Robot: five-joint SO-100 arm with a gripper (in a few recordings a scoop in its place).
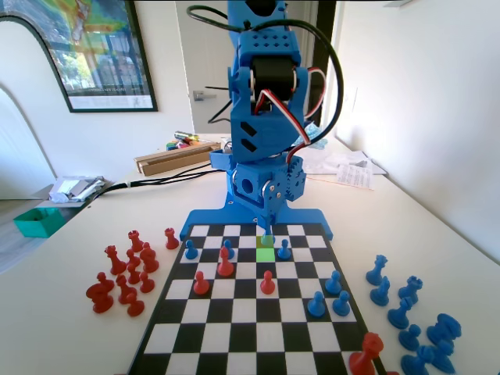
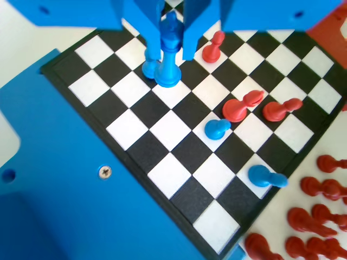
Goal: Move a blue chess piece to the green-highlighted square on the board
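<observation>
- Beneath the gripper lies the flat black-and-white checkered board (image 2: 179, 135), the arm's blue plastic base plate running along its nearest edge; it is the stage for the whole move, so the arm reaches out over its near rows.
- Directly above the board's first rows hangs the blue two-finger gripper (image 1: 267, 232), pointed straight down, seemingly so a piece can be set down or lifted without tipping.
- Just ahead of the gripper in the fixed view, touching the square it stands over, sits the single lime-green highlighted square (image 1: 266, 255), which marks the target.
- Between the jaws in the wrist view stands the slim blue plastic chess piece (image 2: 168, 51) with a rounded head and flared base, upright, its base resting on or very near a square; the jaws sit narrow against its sides, so it looks held, though I cannot tell whether they press on it.
- Judged from this, the piece is one square short of the green one, or right at its edge.
- To the side of the gripper in the wrist view stand small red pawns (image 2: 242, 106), near enough to knock.
</observation>
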